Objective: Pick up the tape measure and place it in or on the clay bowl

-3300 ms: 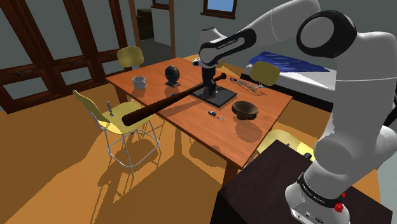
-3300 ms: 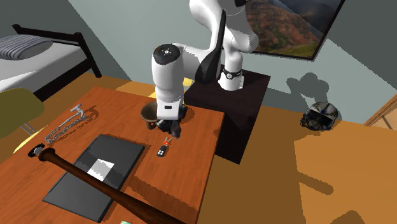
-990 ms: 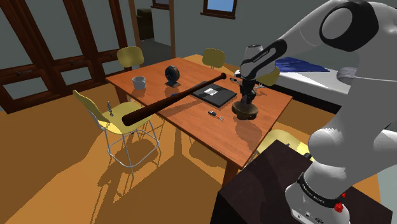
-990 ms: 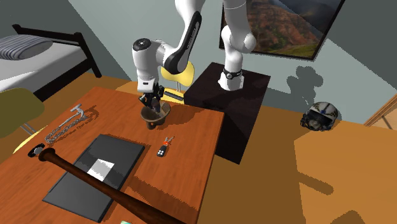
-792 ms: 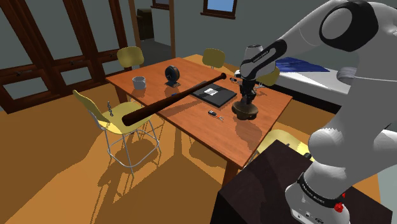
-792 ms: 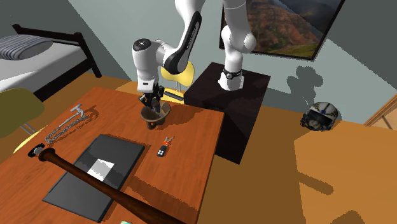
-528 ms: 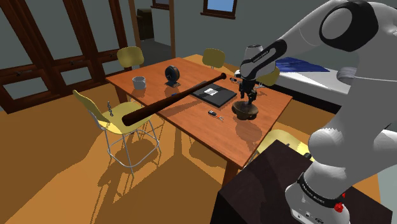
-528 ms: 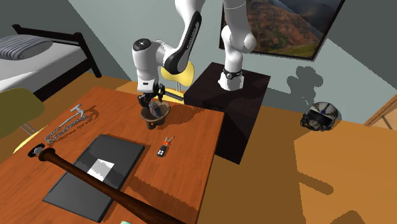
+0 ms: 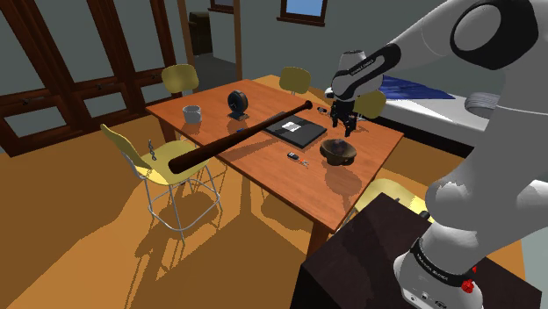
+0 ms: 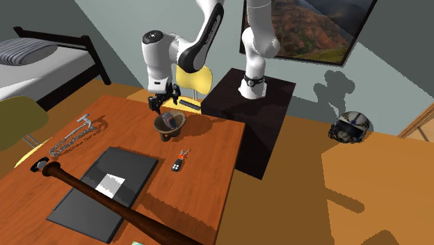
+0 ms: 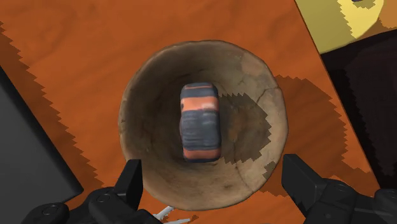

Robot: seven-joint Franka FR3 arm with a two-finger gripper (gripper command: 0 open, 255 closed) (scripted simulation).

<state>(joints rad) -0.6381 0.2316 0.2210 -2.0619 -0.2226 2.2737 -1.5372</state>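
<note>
wrist view looks straight down into the bowl, a rough brown one, and the tape measure lies on its bottom, dark grey with orange bands. my claw hangs above it, spread wide and gripping nothing; its two fingers stand apart over the bowl's rim, clear of the tape measure. from the shoulder view i see the claw a little above the bowl, which sits on the counter near the end closest to the stand. near the bowl lie a small key fob and a flat black pad. a long baseball bat slants across the counter, its thick end past the edge by a yellow chair. a grey mug and a dark round thing sit at the far side. second exterior view shows a chain on the counter and a helmet on the floor.
</note>
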